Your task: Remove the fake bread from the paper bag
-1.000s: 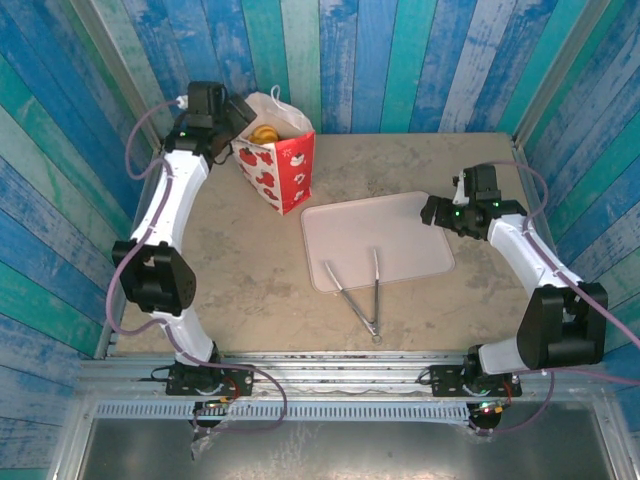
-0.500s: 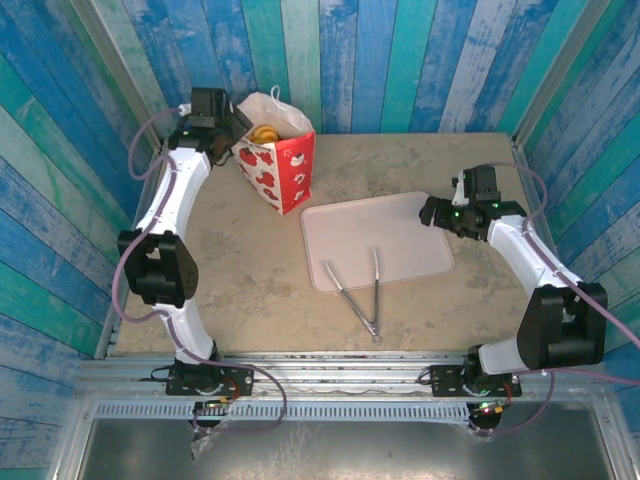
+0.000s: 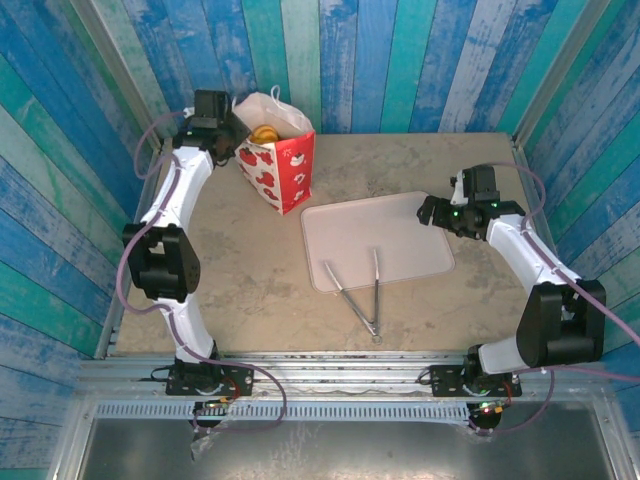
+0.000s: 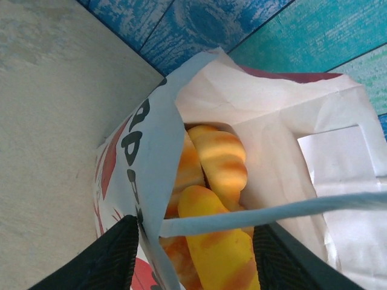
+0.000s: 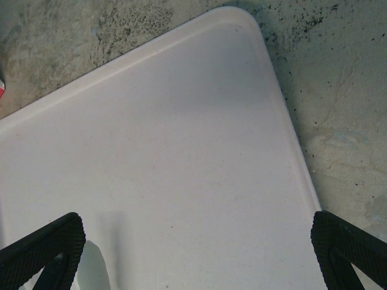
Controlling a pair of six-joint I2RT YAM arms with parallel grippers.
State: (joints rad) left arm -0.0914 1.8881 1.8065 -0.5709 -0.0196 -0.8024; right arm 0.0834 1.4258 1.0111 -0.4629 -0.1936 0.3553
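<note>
Inside red paper bag (image 4: 275,115), golden-orange fake bread (image 4: 221,160); striped, glossy

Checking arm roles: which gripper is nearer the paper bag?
Left. The left gripper is at the mouth of the paper bag; the right gripper hangs over the tray, well away.

Only lettering I could spot was some black print on the paper bag (image 4: 148,154), seen edge-on by the left wrist, way too skewed to read.
</note>
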